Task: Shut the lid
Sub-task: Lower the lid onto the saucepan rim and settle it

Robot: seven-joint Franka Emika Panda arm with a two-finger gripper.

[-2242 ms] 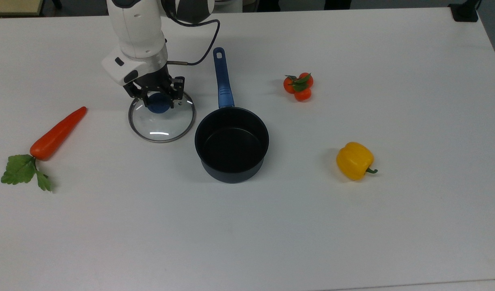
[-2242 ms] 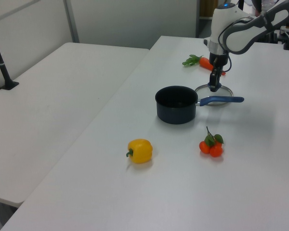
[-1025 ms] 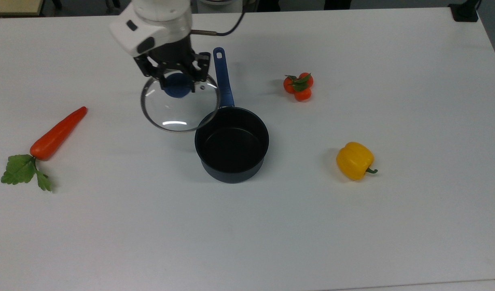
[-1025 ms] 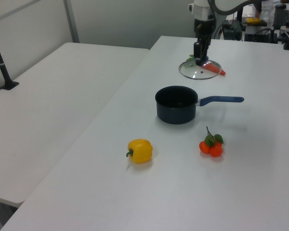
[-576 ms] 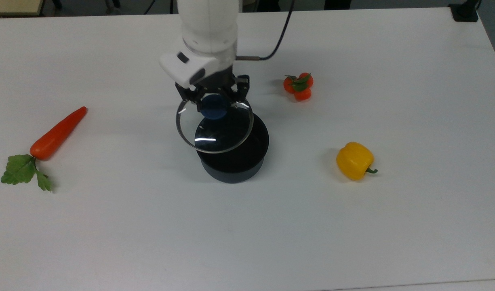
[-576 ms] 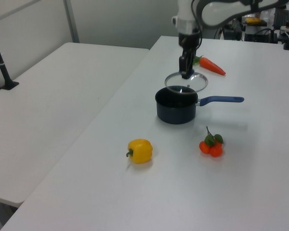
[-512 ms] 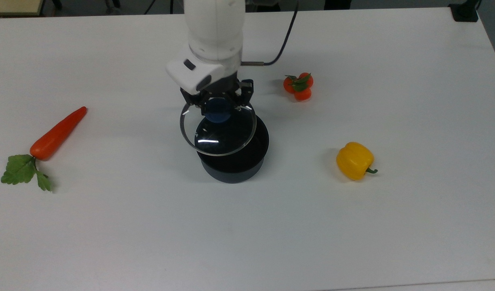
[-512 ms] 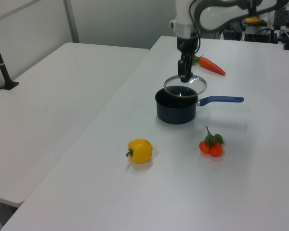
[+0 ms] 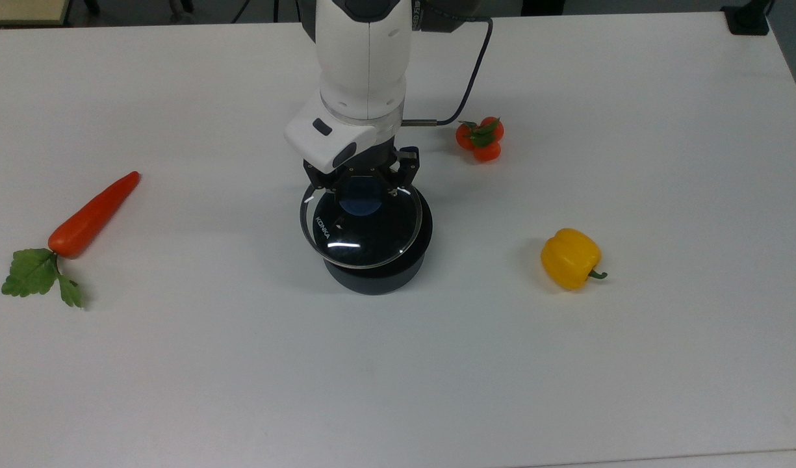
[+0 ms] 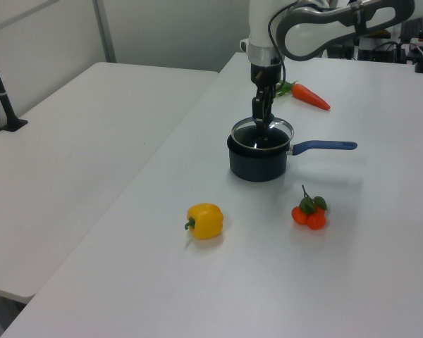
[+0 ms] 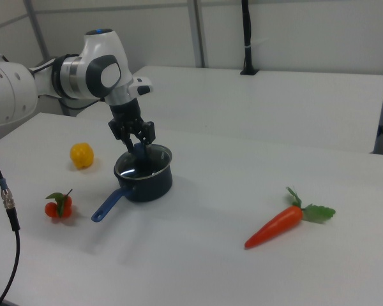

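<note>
1. The black two-finger gripper (image 9: pixel 362 188) at the end of the white robot arm (image 9: pixel 364 58) points straight down. Its fingers are squeezed onto the blue round knob (image 9: pixel 362 197) of the lid.
2. The round clear glass lid with a shiny metal rim (image 9: pixel 362 224) hangs from the gripper right over the pan. In the top view it covers almost the whole pan opening, pushed a little toward the top view's left. White letters "KONKA" show on the glass.
3. I cannot tell if the lid rim touches the pan yet. In the right view the lid (image 11: pixel 143 161) sits at the height of the pan's top edge.
4. The dark round pan with a long blue handle (image 10: pixel 257 158) stands upright on the big white table (image 9: pixel 566 364). In the left view the handle (image 10: pixel 324 146) sticks out toward the left view's right.
5. A bunch of small orange-red tomatoes with green leaves (image 9: pixel 479 138) lies near the pan, to the top view's upper right.
6. A yellow bell pepper (image 9: pixel 570 258) lies well apart from the pan, on the top view's right.
7. An orange carrot with green leaves (image 9: pixel 79 227) lies far off on the top view's left.
8. A black cable (image 9: pixel 466 84) curves from the arm down toward the gripper.
9. A second white table (image 10: pixel 77 155) stands beside the first one, on the left view's left.
</note>
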